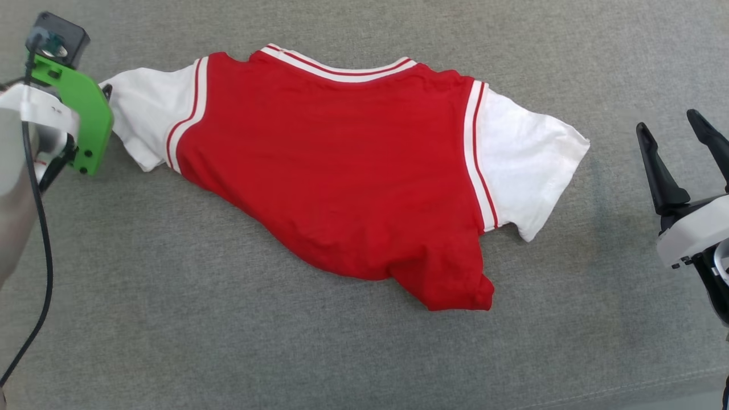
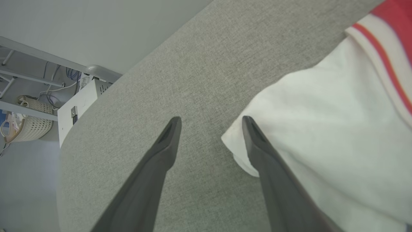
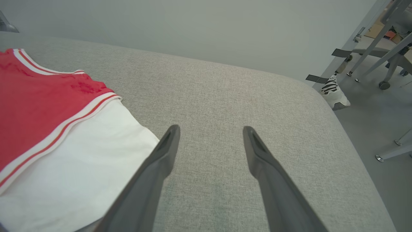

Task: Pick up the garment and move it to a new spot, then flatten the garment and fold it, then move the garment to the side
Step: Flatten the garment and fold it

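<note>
The garment [image 1: 342, 171] lies spread on the grey fabric counter [image 1: 228, 341], collar away from the robot, plain red side up, a white sleeve out to each side. It is not flat: the lower edge runs slantwise and the hem is bunched into a thick corner [image 1: 455, 285] towards the robot's right.

The left gripper [image 2: 211, 119] has its jaws released and apart, holding nothing. One finger lies over the corner of the left sleeve [image 2: 322, 129]; whether it touches the cloth I cannot tell. The right gripper [image 1: 668, 121] is likewise released and empty, hanging just beside the right sleeve [image 1: 524, 165].

What could go wrong, as I judge it:
- if the left arm draws away low, that finger may catch the sleeve corner and drag it crooked
- folding over the bunched hem would press in the creases and leave a lopsided fold
- a shallow pinch may take only the top layer, so the back lags behind and wrinkles

No writing can be read; faint darker marks show through the red near the collar in the right wrist view, but they are not legible
</note>
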{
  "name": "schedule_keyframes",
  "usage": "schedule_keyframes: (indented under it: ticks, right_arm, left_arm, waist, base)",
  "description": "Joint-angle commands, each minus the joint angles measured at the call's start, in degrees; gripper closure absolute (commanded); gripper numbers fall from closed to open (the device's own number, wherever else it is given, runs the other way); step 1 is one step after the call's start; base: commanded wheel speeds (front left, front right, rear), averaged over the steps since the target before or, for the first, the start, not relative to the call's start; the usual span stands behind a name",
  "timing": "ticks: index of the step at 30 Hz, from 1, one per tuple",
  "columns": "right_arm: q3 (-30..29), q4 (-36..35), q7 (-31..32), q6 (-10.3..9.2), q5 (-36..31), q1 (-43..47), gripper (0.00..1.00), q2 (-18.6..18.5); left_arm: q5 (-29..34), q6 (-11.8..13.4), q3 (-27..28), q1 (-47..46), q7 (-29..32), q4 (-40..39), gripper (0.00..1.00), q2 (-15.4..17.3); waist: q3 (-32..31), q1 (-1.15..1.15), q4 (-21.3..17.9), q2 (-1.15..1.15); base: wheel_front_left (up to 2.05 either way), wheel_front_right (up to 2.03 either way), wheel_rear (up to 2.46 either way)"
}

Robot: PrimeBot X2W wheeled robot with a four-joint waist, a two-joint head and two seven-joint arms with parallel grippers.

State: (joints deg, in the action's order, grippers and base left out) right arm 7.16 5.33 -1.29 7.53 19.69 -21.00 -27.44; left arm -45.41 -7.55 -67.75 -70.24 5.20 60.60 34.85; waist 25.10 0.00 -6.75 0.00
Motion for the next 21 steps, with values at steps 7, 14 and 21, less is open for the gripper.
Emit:
schedule_keyframes:
  ticks: [7, 14, 21]
  right_arm:
    - [0.2, -0.1, -0.1, -0.04, 0.3, 1.8, 0.00, 0.7]
    - [2.5, -1.5, 3.9, -0.04, 1.4, 0.1, 0.00, -4.0]
    - [12.5, -3.6, 19.2, -0.04, 11.4, -4.6, 0.00, -14.3]
  left_arm:
    - [-1.8, 0.1, 1.6, -4.4, -3.8, 1.4, 0.00, -1.1]
    - [-2.3, 0.1, 1.0, -3.9, -9.3, -0.8, 0.00, -2.2]
    - [-2.5, 1.9, 2.6, -3.5, -17.5, -4.1, 0.00, -2.2]
  waist:
    - [-2.9, 0.00, 2.0, 0.00]
    - [-5.5, 0.00, 3.6, 0.00]
    - [-7.1, 0.00, 6.1, 0.00]
  base:
    - [0.00, 0.00, 0.00]
    - [0.00, 0.00, 0.00]
    - [0.00, 0.00, 0.00]
